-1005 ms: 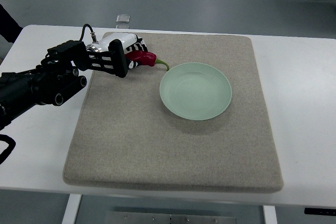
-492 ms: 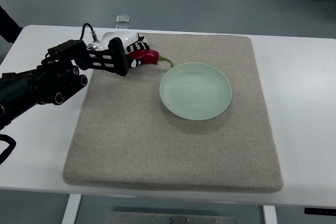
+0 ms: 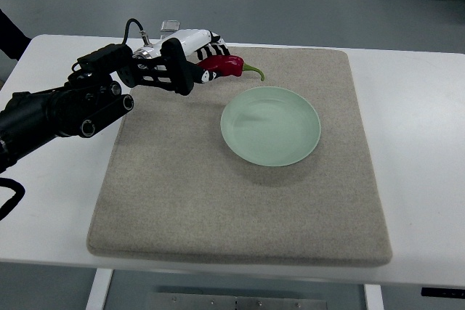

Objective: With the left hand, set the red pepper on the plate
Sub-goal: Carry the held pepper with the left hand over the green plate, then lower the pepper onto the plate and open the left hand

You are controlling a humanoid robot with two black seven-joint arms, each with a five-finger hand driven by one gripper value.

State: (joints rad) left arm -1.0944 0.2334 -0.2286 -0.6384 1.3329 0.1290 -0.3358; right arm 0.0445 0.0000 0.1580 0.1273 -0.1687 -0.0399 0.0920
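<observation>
Left hand [image 3: 197, 57]: has shifted right and farther from the robot since a second ago, fingers [image 3: 212, 51] clamped on red pepper [image 3: 226, 66]. Red pepper: just beyond the far-left rim of plate [image 3: 270, 125], not yet over it; long axis roughly left-right, green stem pointing right.

A white table [image 3: 418, 143] stood on a smooth grey floor [image 3: 290, 5] under even, diffuse light, its top largely covered by a beige felt mat [image 3: 218, 201]. Dark shapes sat at the frame's upper corners.
</observation>
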